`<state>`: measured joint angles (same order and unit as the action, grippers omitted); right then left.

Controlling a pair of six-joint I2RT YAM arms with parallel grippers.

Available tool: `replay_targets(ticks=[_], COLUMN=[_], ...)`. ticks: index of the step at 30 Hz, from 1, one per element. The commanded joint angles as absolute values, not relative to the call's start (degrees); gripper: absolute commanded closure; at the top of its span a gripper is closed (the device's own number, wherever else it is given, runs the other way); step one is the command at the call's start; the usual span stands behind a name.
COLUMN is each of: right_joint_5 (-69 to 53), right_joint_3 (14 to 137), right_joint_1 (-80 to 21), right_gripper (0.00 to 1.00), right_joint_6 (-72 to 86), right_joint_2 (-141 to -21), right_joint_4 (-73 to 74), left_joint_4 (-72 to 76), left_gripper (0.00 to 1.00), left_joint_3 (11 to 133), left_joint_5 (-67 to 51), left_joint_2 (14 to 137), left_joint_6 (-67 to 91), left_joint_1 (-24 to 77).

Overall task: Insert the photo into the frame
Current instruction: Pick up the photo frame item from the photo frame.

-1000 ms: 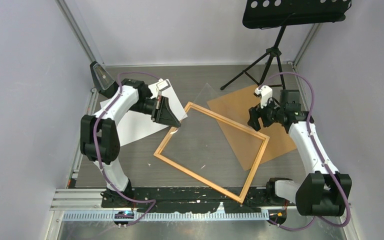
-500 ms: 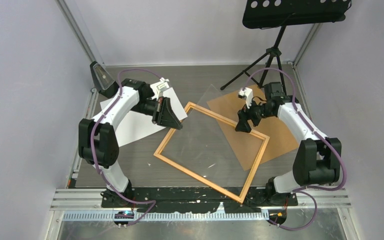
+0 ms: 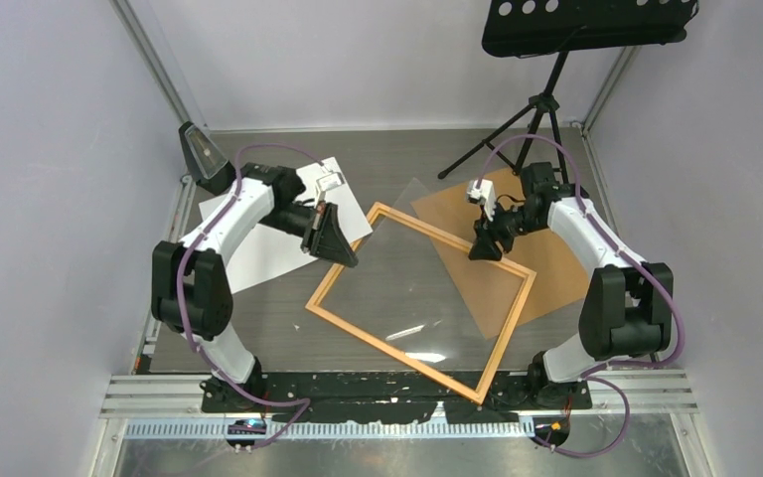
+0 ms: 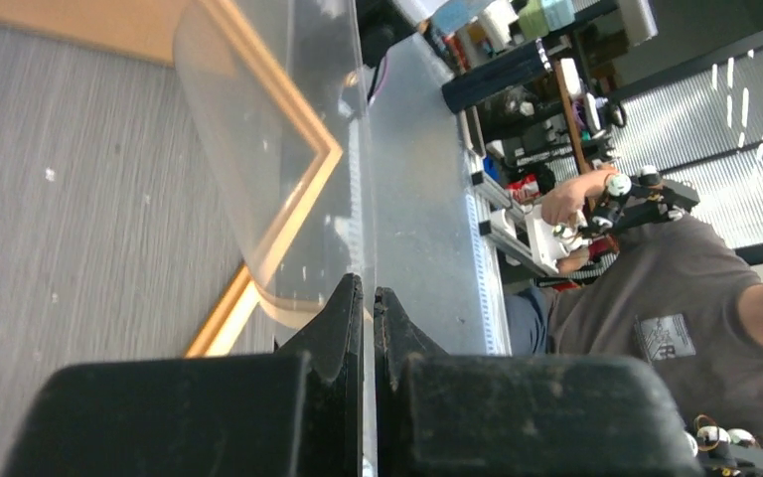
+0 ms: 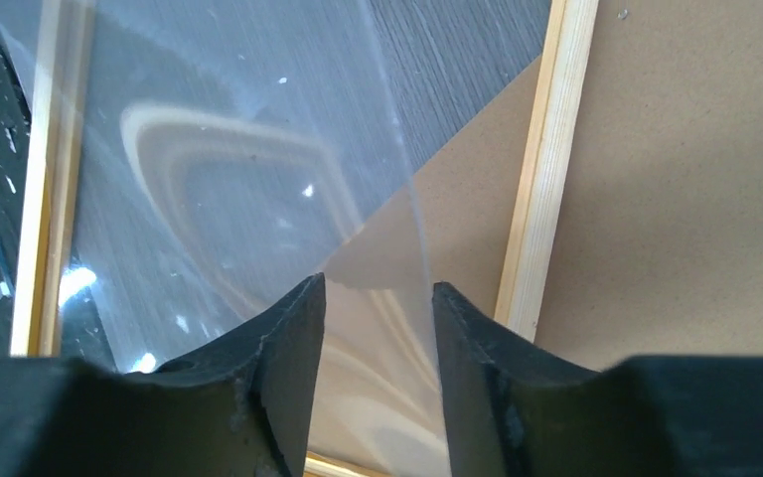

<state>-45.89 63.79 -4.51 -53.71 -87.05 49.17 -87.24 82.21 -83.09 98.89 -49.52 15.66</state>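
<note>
The orange frame [image 3: 509,322] lies flat mid-table. The photo [image 3: 258,253] lies white side up to its left, under my left arm. My left gripper [image 3: 343,253] is shut on the edge of a clear sheet [image 3: 407,268] and holds it tilted over the frame's left part. In the left wrist view the jaws [image 4: 369,298] pinch the sheet [image 4: 288,149], with the frame [image 4: 221,318] beyond. My right gripper [image 3: 484,248] is open above the frame's far right side. In the right wrist view [image 5: 378,298] the sheet's edge [image 5: 238,149] runs between its fingers, over the frame [image 5: 546,169].
A brown backing board [image 3: 556,268] lies under the frame's right side and also shows in the right wrist view [image 5: 695,179]. A black music stand's tripod [image 3: 536,109] stands at the back right. Grey walls close in the table on both sides.
My right arm has swung left and forward, from over the backing board to the sheet's right edge. My left gripper has shifted slightly nearer with the sheet.
</note>
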Motion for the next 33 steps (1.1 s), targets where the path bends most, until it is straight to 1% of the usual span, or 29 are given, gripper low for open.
replay_targets(ticks=[1, 2, 3, 4, 5, 7, 10, 13, 16, 20, 33], right_joint_5=[-50.7, -50.6, -50.5, -50.6, -50.6, -50.6, -49.9, -48.9, -48.1, -46.7, -45.9], right_joint_3=[66.3, 66.5, 66.7, 67.1, 67.3, 67.9, 68.5, 68.9, 69.7, 70.9, 78.0], right_joint_1=[-4.9, -4.4, -4.2, -3.7, -3.3, -3.1, -3.0, -2.9, -3.0, -3.0, -3.0], right_gripper=[0.57, 0.60, 0.66, 0.69, 0.75, 0.81, 0.87, 0.92, 0.94, 0.94, 0.94], right_joint_6=[-57.6, -58.1, -58.4, -59.1, -59.5, -60.1, -60.3, -59.9, -58.9, -57.9, -55.9], right_joint_2=[-86.3, -86.1, -86.2, -86.2, -86.3, -86.4, -86.2, -85.6, -85.8, -86.5, -91.8], right_joint_4=[55.5, 55.8, 56.5, 56.9, 57.7, 58.8, 59.5, 59.6, 59.6, 59.8, 65.7], left_joint_4=[-60.9, -53.8, -49.4, -47.4, -47.7, -50.7, -50.4, -48.3, -47.0, -45.2, -41.5], left_gripper=[1.00, 1.00, 1.00, 0.99, 0.98, 0.92, 0.84, 0.80, 0.78, 0.73, 0.64], left_joint_3=[73.6, 70.6, 68.6, 67.7, 68.1, 70.0, 69.9, 69.4, 69.2, 68.4, 67.1], left_joint_5=[-74.9, -72.7, -70.9, -69.9, -69.3, -68.9, -67.0, -64.4, -63.0, -61.8, -57.3], left_joint_2=[90.9, 88.4, 86.6, 85.7, 85.9, 87.2, 88.0, 88.1, 88.8, 89.6, 91.2], left_joint_6=[-24.2, -19.0, -15.4, -13.8, -13.6, -15.3, -14.6, -13.2, -12.6, -11.1, -6.8], left_joint_1=[15.8, 15.9, 15.8, 15.8, 15.8, 15.8, 15.8, 15.8, 15.6, 15.0, 14.4])
